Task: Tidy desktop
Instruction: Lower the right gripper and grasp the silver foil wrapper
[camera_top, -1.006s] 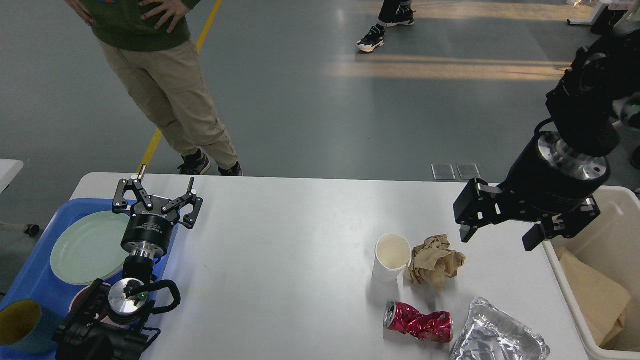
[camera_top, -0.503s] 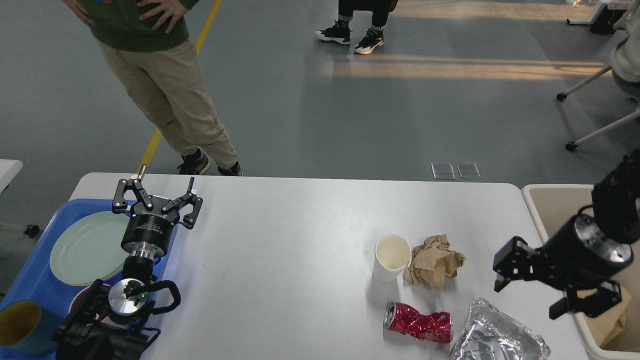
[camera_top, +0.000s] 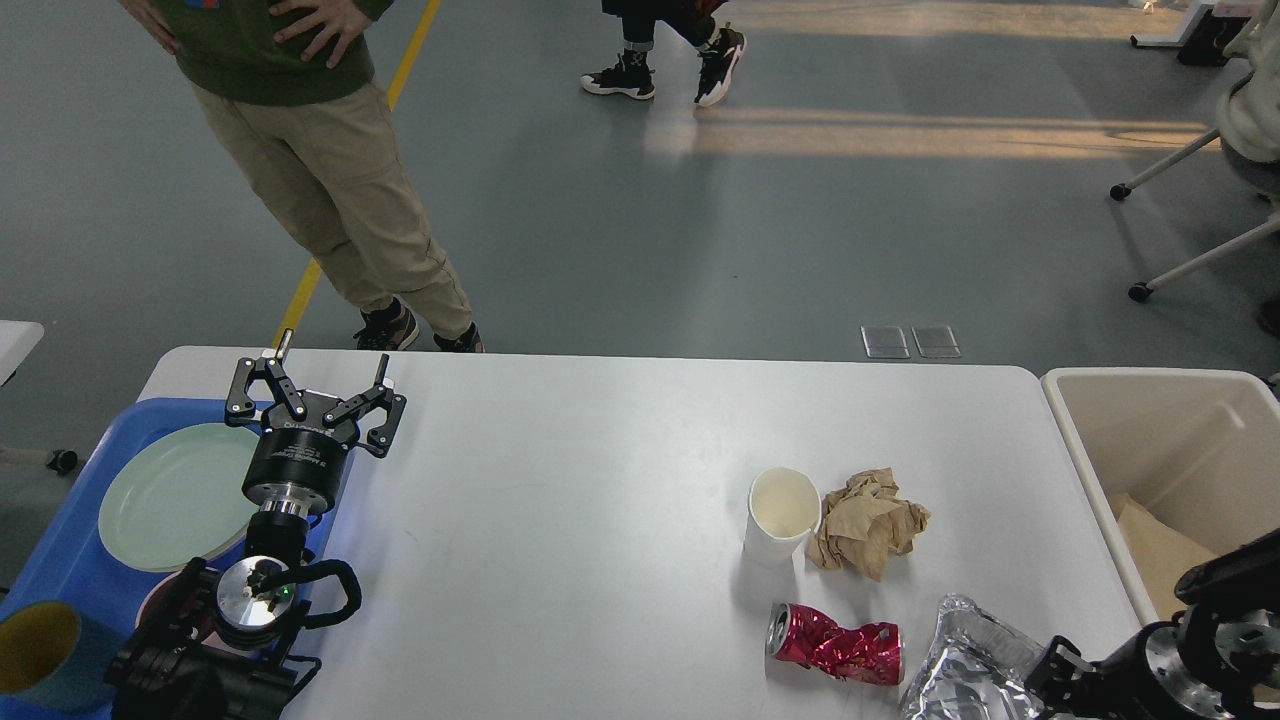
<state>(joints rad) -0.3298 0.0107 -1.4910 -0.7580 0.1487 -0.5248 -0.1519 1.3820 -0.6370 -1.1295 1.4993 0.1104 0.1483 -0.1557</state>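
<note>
The desktop (camera_top: 560, 520), a broad white matte tabletop with rounded corners, fills the lower half of the head view and carries four pieces of rubbish bunched near its right front corner. A white paper cup (camera_top: 782, 515) stands upright with a ball of crumpled brown paper (camera_top: 868, 522) just beside it; nearer the front edge lie a crushed red drink can (camera_top: 836, 645) on its side and a dented, shiny foil tray (camera_top: 965, 665). A beige bin (camera_top: 1165, 450), smooth-walled and already holding brown paper, sits beyond the right edge; a blue plastic tray (camera_top: 60, 545) with a pale green plate (camera_top: 170, 495) overlaps the left edge. The left gripper (camera_top: 315, 400) hangs over the tray's inner edge, its fingers spread and empty. The right gripper (camera_top: 1060, 675) is low at the front right corner, close against the foil tray; it is cropped and dark, so whether it is open cannot be told. The risks look plain: the light, empty cup could topple at a nudge, the thin foil could buckle or skid rather than lift, and the can's creased, rounded body may roll out of a pinch. A sweep through that tight cluster could push pieces off the front edge.
</note>
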